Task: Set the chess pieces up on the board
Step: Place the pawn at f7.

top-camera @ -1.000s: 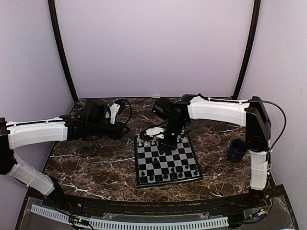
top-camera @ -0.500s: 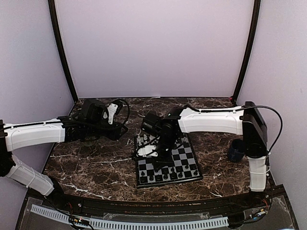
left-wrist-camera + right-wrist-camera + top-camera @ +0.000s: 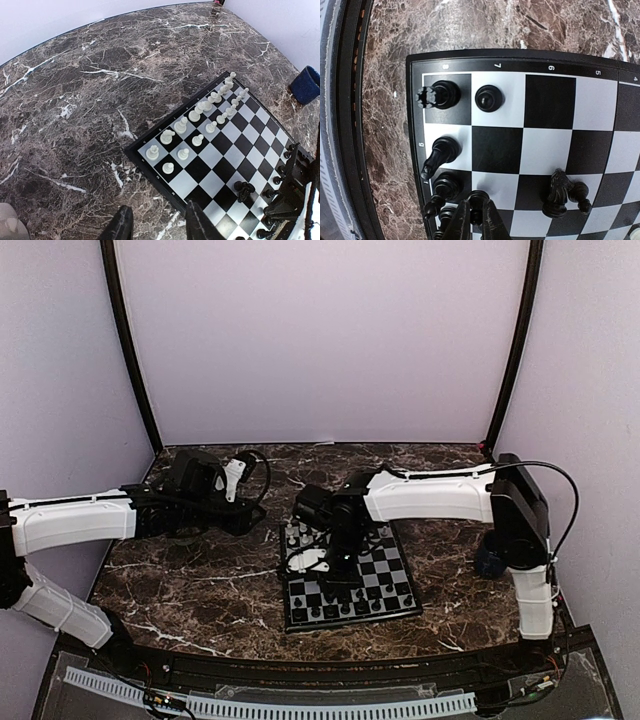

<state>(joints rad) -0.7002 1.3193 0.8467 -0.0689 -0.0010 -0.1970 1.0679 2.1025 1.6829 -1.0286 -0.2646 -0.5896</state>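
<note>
While right gripper (image 3: 477, 206) is clenching black piece (image 3: 479, 195) at bottom centre, near board (image 3: 415, 125) edge, left gripper (image 3: 157, 209) is hanging released, empty. Fingers risking toppling crowded neighbouring black pieces (image 3: 446, 186).

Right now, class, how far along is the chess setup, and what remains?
Done: the white pieces stand in two rows along one edge of the board. In hand: the right claw looks closed on a black piece above the board; the left claw hangs open, empty. Left: a black knight lies on its side and a pawn stands mid-board, not yet in rank.
</note>
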